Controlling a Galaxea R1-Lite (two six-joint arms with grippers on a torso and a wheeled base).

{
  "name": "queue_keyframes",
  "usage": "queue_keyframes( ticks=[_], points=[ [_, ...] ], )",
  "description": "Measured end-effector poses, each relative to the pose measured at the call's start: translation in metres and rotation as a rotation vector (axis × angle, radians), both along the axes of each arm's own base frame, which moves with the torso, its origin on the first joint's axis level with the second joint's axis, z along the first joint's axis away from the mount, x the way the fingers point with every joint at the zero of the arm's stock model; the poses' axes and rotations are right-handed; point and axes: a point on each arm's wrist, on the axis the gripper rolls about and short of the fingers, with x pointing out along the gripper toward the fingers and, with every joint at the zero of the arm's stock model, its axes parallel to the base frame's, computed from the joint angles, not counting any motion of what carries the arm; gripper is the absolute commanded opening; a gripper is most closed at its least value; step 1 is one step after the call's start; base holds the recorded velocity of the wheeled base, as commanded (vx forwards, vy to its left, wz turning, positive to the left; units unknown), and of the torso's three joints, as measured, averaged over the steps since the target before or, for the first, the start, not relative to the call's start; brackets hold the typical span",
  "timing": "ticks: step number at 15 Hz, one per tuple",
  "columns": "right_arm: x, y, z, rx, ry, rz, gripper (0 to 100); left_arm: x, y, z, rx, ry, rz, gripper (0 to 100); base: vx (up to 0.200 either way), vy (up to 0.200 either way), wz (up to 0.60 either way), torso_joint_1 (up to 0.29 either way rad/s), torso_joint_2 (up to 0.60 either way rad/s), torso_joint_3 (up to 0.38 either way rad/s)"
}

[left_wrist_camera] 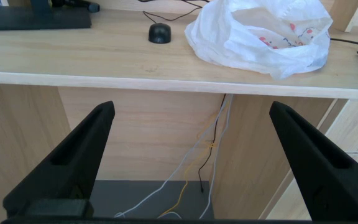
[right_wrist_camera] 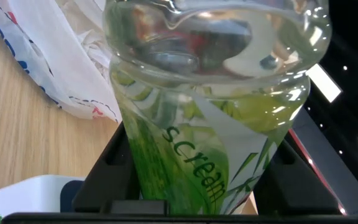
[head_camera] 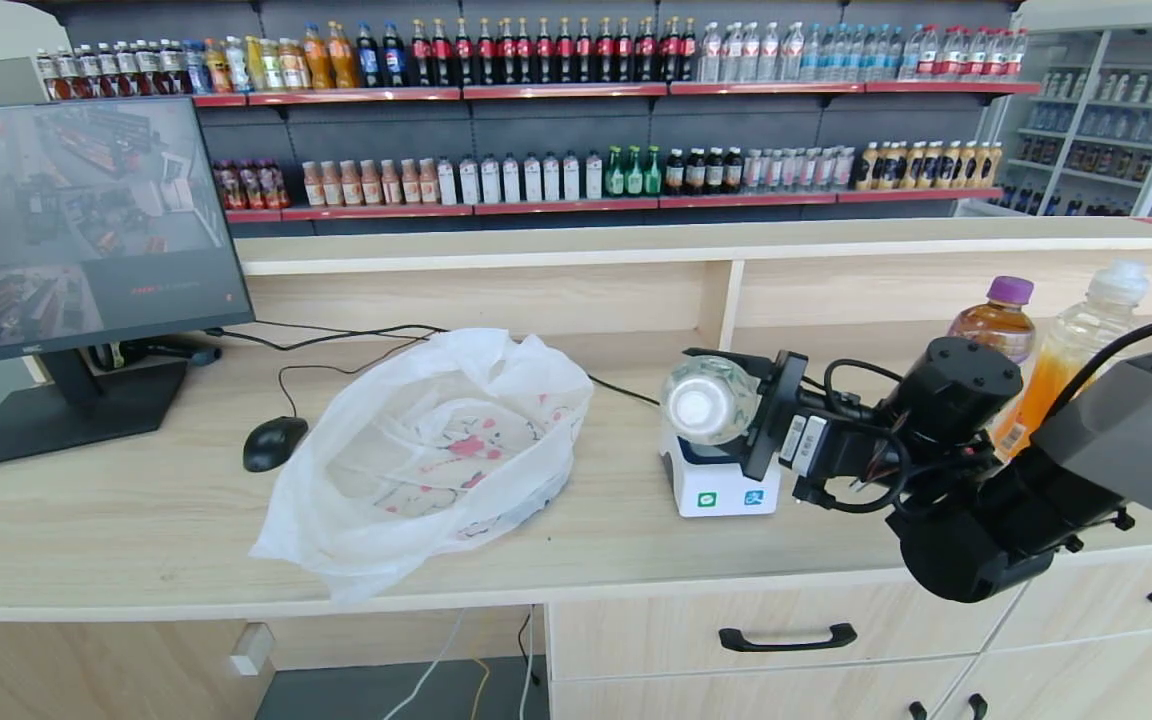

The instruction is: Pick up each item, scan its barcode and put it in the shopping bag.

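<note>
Gripping a clear, green-labelled plastic bottle (right_wrist_camera: 216, 143) in the right fingers (right_wrist_camera: 104, 177) over the white box scanner (head_camera: 721, 490) near the surface's (head_camera: 136, 540) front edge (label at the wrist, round end from the head). Holding left fingers (left_wrist_camera: 73, 162) wide apart, empty.

Open wood runs along the counter's (head_camera: 136, 520) front edge and left half. The bag (head_camera: 436, 450) fills the middle, with the mouse (head_camera: 274, 442) just left of it and the monitor (head_camera: 76, 230) in the back left corner. A narrow gap separates the bag from the scanner (head_camera: 721, 490), and a cable (head_camera: 626, 392) crosses it at the back. The right gripper (head_camera: 721, 405) and its bottle (head_camera: 701, 405) cover the scanner. Two standing bottles (head_camera: 998, 322) crowd the back right, and a ledge (head_camera: 536, 245) walls the back edge.
</note>
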Motion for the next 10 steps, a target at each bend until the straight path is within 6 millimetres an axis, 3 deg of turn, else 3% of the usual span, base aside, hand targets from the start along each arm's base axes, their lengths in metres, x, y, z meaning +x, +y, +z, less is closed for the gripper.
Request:
queue_keyframes(
  ticks=[10],
  points=[
    [-0.0023,0.0092,-0.0018,-0.001,0.002,0.025,0,0.0000,0.0000,0.0000,0.000,0.000,0.000,100,0.000,0.000,0.00,0.000,0.00,0.000]
  ],
)
